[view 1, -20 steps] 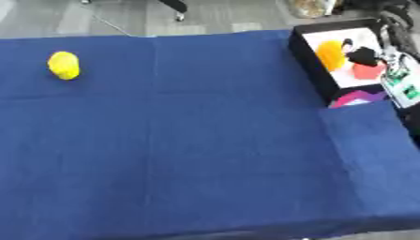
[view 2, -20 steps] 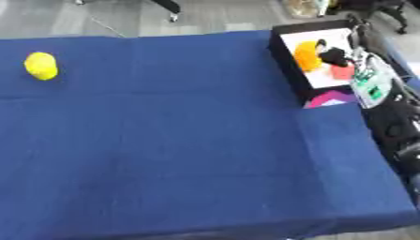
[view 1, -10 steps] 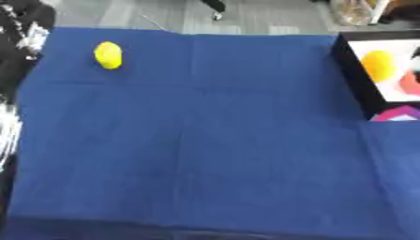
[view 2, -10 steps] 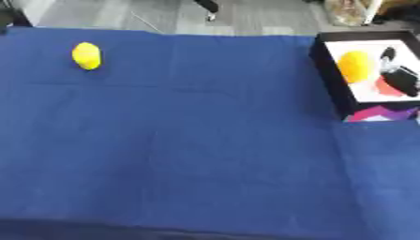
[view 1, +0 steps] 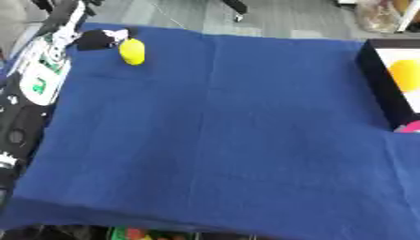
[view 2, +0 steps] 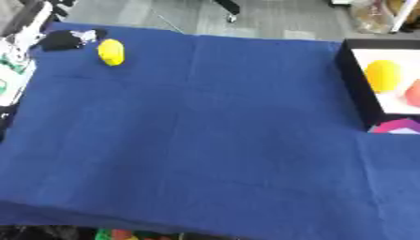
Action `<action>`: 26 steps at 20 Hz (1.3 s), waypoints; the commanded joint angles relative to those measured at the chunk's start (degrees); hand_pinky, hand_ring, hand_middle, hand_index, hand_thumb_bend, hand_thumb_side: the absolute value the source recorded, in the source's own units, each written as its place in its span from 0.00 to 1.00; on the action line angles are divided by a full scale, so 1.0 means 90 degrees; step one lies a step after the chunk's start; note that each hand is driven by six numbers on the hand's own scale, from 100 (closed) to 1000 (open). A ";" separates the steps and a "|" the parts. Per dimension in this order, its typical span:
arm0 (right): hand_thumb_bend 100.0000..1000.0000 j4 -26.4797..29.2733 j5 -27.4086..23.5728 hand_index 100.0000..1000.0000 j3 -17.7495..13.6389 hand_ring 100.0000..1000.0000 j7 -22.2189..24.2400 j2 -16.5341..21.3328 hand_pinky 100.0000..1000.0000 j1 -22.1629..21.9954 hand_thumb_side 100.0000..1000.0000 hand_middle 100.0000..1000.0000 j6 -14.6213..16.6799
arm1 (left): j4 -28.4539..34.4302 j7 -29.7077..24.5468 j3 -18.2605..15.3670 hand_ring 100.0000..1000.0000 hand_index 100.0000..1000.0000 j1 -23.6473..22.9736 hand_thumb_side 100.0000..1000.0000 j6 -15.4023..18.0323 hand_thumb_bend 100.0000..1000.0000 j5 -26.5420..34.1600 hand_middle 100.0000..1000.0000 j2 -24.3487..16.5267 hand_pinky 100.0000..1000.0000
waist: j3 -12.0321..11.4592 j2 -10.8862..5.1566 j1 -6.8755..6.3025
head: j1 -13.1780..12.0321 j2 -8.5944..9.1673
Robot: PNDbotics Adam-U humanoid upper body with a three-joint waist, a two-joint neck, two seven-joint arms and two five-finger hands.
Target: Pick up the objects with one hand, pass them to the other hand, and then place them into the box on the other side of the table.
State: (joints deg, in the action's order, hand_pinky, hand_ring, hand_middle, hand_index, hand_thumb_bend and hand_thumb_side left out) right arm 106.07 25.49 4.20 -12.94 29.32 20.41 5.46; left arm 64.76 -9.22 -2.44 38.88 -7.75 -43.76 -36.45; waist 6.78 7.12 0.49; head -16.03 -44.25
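Observation:
A small yellow rounded object (view 1: 131, 51) lies on the blue cloth at the far left of the table. My left arm (view 1: 41, 70) runs along the left edge, and my left hand (view 1: 100, 39) sits just to the left of the yellow object, still well above the table; the hand is too blurred to read. A black-walled box (view 2: 353, 84) with a white floor stands at the right edge, with an orange-yellow object (view 2: 382, 75) and a reddish one (view 2: 413, 93) inside. My right hand shows in no view.
The blue cloth (view 1: 229, 131) covers the whole table between the yellow object and the box. A pink and magenta shape (view 2: 398, 125) lies at the box's near corner. Grey floor and chair legs lie beyond the far edge.
The camera has swung left, so the box has slid to the right edge. My left arm has come into view and its hand now appears beside the yellow object, well above the table. The right arm has left the picture.

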 commanded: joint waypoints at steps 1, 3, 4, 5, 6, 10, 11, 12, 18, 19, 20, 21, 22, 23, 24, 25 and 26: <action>0.00 0.0379 0.0032 0.97 0.0056 0.82 0.0179 0.0005 0.88 0.0022 0.21 0.79 0.0107 | -0.0890 -0.0168 0.0125 0.78 0.89 0.0477 0.48 0.0134 0.62 -0.0966 0.79 -0.0267 0.84 | 0.0066 -0.0115 0.0003 | -0.0210 0.0015; 0.00 0.0450 0.0004 0.97 0.0107 0.82 0.0255 -0.0047 0.88 0.0007 0.22 0.79 0.0156 | -0.1433 -0.0197 0.0131 0.77 0.89 0.0752 0.45 0.0250 0.60 -0.1432 0.79 -0.0180 0.84 | 0.0156 -0.0090 0.0009 | -0.0318 0.0015; 0.00 0.0475 -0.0011 0.97 0.0128 0.82 0.0285 -0.0070 0.88 0.0007 0.22 0.79 0.0173 | -0.1681 -0.0216 0.0116 0.77 0.89 0.0868 0.43 0.0310 0.60 -0.1631 0.78 -0.0133 0.84 | 0.0203 -0.0073 0.0012 | -0.0369 0.0015; 0.00 0.0495 -0.0029 0.97 0.0149 0.82 0.0310 -0.0095 0.87 0.0011 0.22 0.79 0.0188 | -0.1927 -0.0243 0.0090 0.77 0.89 0.0979 0.42 0.0350 0.60 -0.1820 0.78 -0.0087 0.84 | 0.0259 -0.0052 0.0014 | -0.0430 0.0015; 0.00 0.0513 -0.0049 0.97 0.0167 0.82 0.0331 -0.0114 0.87 0.0017 0.22 0.78 0.0200 | -0.2138 -0.0261 0.0058 0.77 0.89 0.1072 0.40 0.0381 0.58 -0.1992 0.78 -0.0052 0.84 | 0.0309 -0.0029 0.0013 | -0.0490 0.0015; 0.00 0.0578 -0.0128 0.97 0.0213 0.82 0.0377 -0.0169 0.87 0.0001 0.22 0.78 0.0240 | -0.2651 -0.0045 -0.0093 0.74 0.85 0.1311 0.34 0.0362 0.54 -0.2551 0.74 0.0049 0.82 | 0.0475 0.0061 0.0003 | -0.0710 0.0015; 0.00 0.0582 -0.0144 0.97 0.0217 0.82 0.0376 -0.0185 0.87 -0.0016 0.22 0.78 0.0241 | -0.2716 0.0128 -0.0127 0.73 0.84 0.1340 0.33 0.0318 0.53 -0.2654 0.73 0.0071 0.82 | 0.0507 0.0086 -0.0003 | -0.0745 0.0015; 0.00 0.0583 -0.0157 0.97 0.0221 0.82 0.0373 -0.0201 0.87 -0.0031 0.22 0.78 0.0242 | -0.2776 0.0291 -0.0146 0.73 0.84 0.1358 0.33 0.0285 0.53 -0.2734 0.73 0.0087 0.82 | 0.0532 0.0104 -0.0008 | -0.0771 0.0015; 0.00 0.0552 -0.0195 0.96 0.0246 0.82 0.0373 -0.0260 0.87 -0.0121 0.22 0.78 0.0260 | -0.2985 0.1241 -0.0214 0.71 0.82 0.1371 0.29 -0.0043 0.44 -0.2928 0.71 0.0098 0.81 | 0.0655 0.0167 -0.0027 | -0.0848 0.0015; 0.00 0.0543 -0.0203 0.96 0.0249 0.82 0.0374 -0.0270 0.87 -0.0129 0.23 0.78 0.0258 | -0.3030 0.1295 -0.0210 0.71 0.82 0.1368 0.28 -0.0085 0.42 -0.2922 0.71 0.0096 0.81 | 0.0666 0.0172 -0.0028 | -0.0853 0.0015; 0.00 0.0534 -0.0210 0.96 0.0252 0.82 0.0375 -0.0281 0.87 -0.0135 0.23 0.78 0.0260 | -0.3074 0.1323 -0.0203 0.71 0.82 0.1366 0.28 -0.0130 0.42 -0.2931 0.71 0.0094 0.81 | 0.0675 0.0176 -0.0029 | -0.0859 0.0015; 0.00 0.0521 -0.0219 0.96 0.0255 0.82 0.0376 -0.0294 0.87 -0.0143 0.23 0.78 0.0262 | -0.3131 0.1305 -0.0195 0.71 0.83 0.1358 0.28 -0.0187 0.41 -0.2951 0.71 0.0092 0.81 | 0.0681 0.0180 -0.0030 | -0.0859 0.0015; 0.00 0.0510 -0.0226 0.96 0.0259 0.82 0.0376 -0.0304 0.87 -0.0150 0.23 0.78 0.0264 | -0.3184 0.1252 -0.0182 0.71 0.83 0.1354 0.27 -0.0243 0.39 -0.2987 0.71 0.0091 0.81 | 0.0686 0.0183 -0.0031 | -0.0857 0.0015; 0.00 0.0500 -0.0235 0.96 0.0264 0.82 0.0376 -0.0311 0.87 -0.0156 0.22 0.78 0.0268 | -0.3233 0.1184 -0.0170 0.71 0.83 0.1349 0.23 -0.0303 0.38 -0.3043 0.71 0.0087 0.80 | 0.0690 0.0188 -0.0033 | -0.0856 0.0015; 0.00 0.0493 -0.0242 0.96 0.0267 0.82 0.0377 -0.0316 0.87 -0.0159 0.23 0.78 0.0272 | -0.3270 0.1121 -0.0168 0.70 0.82 0.1345 0.24 -0.0364 0.35 -0.3105 0.70 0.0085 0.80 | 0.0695 0.0194 -0.0035 | -0.0856 0.0015; 0.00 0.0488 -0.0247 0.96 0.0271 0.82 0.0378 -0.0321 0.87 -0.0163 0.23 0.78 0.0276 | -0.3301 0.1073 -0.0178 0.69 0.81 0.1337 0.24 -0.0422 0.34 -0.3155 0.69 0.0086 0.80 | 0.0699 0.0200 -0.0036 | -0.0853 0.0015; 0.00 0.0482 -0.0255 0.96 0.0273 0.82 0.0377 -0.0326 0.87 -0.0169 0.23 0.78 0.0278 | -0.3322 0.1046 -0.0191 0.69 0.81 0.1328 0.24 -0.0459 0.34 -0.3183 0.69 0.0092 0.79 | 0.0702 0.0205 -0.0037 | -0.0850 0.0015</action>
State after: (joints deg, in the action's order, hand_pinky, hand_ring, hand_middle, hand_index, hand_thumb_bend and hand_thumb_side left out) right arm 109.83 23.62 6.81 -9.59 25.63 18.58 7.65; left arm 34.65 0.54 -3.87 49.93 -11.22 -71.70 -34.20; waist 13.04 9.61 0.16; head -23.62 -44.25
